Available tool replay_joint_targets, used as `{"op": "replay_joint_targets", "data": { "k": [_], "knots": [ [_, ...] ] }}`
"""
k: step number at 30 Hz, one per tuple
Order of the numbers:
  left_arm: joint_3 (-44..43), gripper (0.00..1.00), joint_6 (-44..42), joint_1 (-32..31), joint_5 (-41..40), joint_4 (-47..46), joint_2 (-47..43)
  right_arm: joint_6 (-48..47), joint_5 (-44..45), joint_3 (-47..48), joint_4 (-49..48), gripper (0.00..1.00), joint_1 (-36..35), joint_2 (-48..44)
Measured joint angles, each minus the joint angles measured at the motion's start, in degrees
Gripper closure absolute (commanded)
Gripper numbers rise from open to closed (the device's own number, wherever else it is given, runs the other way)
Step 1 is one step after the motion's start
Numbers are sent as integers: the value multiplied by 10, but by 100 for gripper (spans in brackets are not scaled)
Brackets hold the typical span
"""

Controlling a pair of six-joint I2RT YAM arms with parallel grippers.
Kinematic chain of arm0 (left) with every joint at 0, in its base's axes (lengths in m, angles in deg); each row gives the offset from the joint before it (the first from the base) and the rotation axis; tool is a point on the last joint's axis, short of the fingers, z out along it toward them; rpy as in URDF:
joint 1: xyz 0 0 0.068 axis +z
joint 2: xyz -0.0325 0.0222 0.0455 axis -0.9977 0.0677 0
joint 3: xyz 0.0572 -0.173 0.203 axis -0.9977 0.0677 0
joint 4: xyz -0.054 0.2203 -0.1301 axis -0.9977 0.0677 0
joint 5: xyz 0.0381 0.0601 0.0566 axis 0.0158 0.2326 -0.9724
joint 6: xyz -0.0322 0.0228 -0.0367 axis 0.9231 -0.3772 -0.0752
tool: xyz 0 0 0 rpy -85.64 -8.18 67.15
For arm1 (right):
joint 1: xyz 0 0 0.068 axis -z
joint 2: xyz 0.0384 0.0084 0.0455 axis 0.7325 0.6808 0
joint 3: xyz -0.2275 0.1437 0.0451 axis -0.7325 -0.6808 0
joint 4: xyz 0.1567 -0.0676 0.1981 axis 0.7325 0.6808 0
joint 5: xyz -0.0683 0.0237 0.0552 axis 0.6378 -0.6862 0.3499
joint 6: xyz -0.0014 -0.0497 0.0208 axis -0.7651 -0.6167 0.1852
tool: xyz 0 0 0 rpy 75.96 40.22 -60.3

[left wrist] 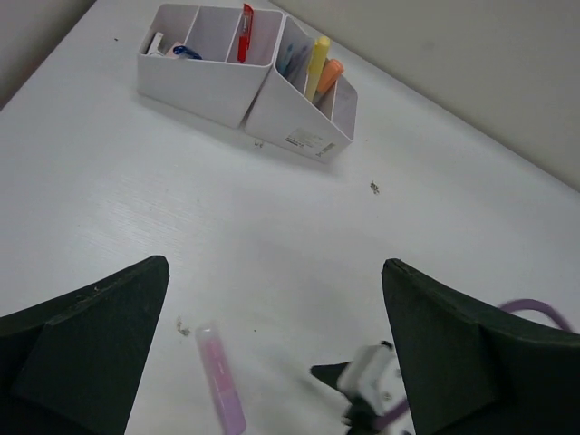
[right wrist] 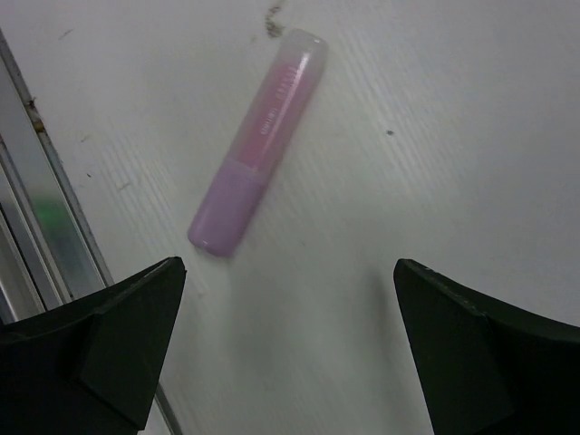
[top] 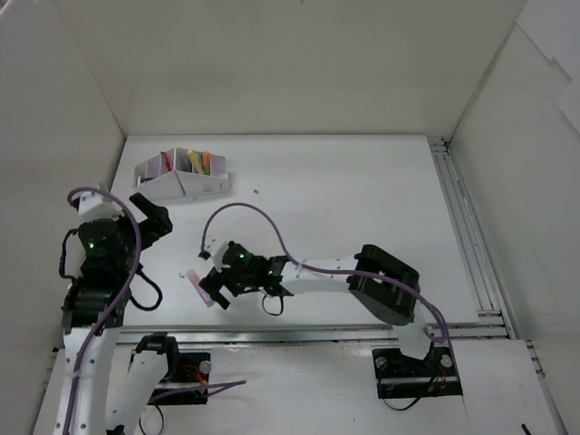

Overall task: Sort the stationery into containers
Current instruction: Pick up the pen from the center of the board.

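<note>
You can see, from above, pens and markers in the organizer box (top: 195, 188) at the far left corner of the worktop (top: 362, 208), and the left wrist view's bottom edge cuts off the end of the pink marker (left wrist: 222, 385).

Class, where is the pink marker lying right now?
In the top view, the pink marker lies flat on the table, near left, beside the open right claw, away from the organizer box.

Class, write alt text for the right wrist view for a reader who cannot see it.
A pink marker lies diagonally on the white table, untouched, ahead of the open right claw, whose dark fingers fill the bottom corners. A metal rail runs along the left edge.
</note>
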Motion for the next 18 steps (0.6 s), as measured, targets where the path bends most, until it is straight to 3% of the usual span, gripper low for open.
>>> {"op": "replay_joint_targets", "data": {
  "k": [6,9,10,12,13,16,18],
  "knots": [
    [4,1,43,0,-38,61,-107,-24,31,127,42,4,-59,128],
    [5,1,56,0,-47,74,-124,-21,57,150,52,17,-72,144],
    [5,1,59,0,-50,77,-124,-19,64,158,56,22,-73,149],
    [7,1,64,0,-53,83,-120,-12,74,167,59,45,-73,154],
    [8,1,65,0,-55,86,-117,-8,79,167,62,61,-72,154],
    [15,1,66,0,-56,85,-106,3,90,161,60,80,-67,151],
    [23,0,63,0,-43,79,-94,9,90,140,57,86,-64,137]
  ]
}}
